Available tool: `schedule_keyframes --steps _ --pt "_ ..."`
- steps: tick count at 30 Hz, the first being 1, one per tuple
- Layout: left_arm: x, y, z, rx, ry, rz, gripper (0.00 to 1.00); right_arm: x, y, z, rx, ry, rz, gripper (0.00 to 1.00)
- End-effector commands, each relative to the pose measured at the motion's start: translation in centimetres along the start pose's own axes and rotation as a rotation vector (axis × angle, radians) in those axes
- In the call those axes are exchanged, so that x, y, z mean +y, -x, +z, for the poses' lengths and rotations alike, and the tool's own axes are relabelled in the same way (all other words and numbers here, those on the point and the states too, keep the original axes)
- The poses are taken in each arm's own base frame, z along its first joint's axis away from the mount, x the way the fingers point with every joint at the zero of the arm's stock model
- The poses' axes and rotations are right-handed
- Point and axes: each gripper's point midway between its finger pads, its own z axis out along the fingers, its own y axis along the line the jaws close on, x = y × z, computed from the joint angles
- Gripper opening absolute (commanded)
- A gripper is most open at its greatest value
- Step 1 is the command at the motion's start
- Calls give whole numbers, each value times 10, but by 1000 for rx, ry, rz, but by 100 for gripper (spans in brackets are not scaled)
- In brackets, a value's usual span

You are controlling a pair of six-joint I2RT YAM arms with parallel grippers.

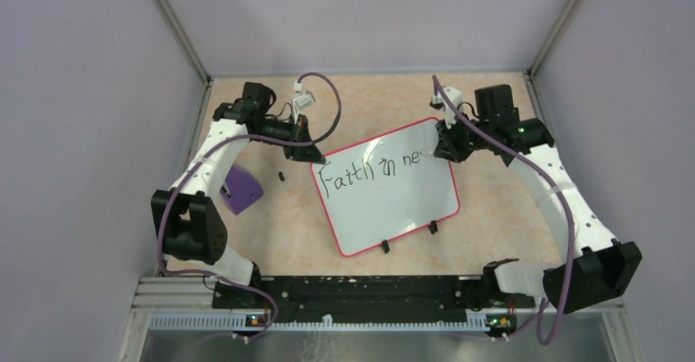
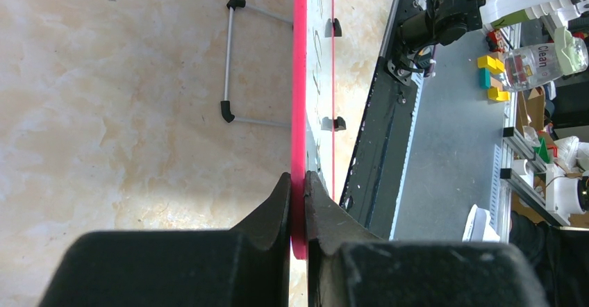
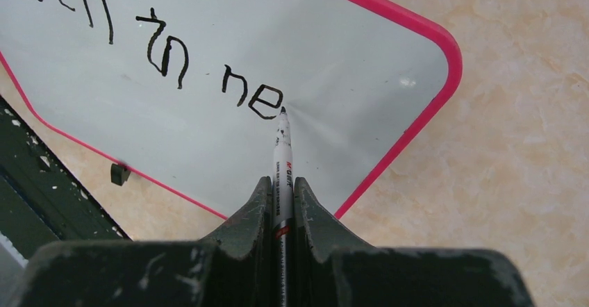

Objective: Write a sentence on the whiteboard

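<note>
Two right fingers pinch marker on whiteboard

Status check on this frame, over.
Left claw shut on whiteboard rim. Right claw shut on marker, tip at "ne" of sentence. Purple block by left arm, apart from board.

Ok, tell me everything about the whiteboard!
The whiteboard is glossy white with a thin pink rim, rounded corners and small black feet on its near edge. It sits askew on the table. Black writing along the top reads roughly "Faith in ne". The left fingers pinch its rim, and a marker tip touches it.
</note>
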Motion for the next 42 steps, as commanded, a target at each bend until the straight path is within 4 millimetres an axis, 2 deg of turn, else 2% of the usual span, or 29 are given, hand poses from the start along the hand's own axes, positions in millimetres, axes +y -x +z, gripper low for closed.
schedule_keyframes --steps 1,5,14,24,42 --pt "6 -10 4 33 20 19 0 -3 24 -5 -72 5 -16 0" --pt "6 -11 4 35 22 19 0 -7 22 0 -61 -6 -9 0" --pt "8 -12 5 37 17 12 0 -16 1 5 -5 -63 -16 0" --pt "9 -12 6 36 14 10 0 -8 -18 3 31 -46 -9 0" --pt "8 -11 5 35 17 14 0 -21 21 -6 -40 -87 -29 0"
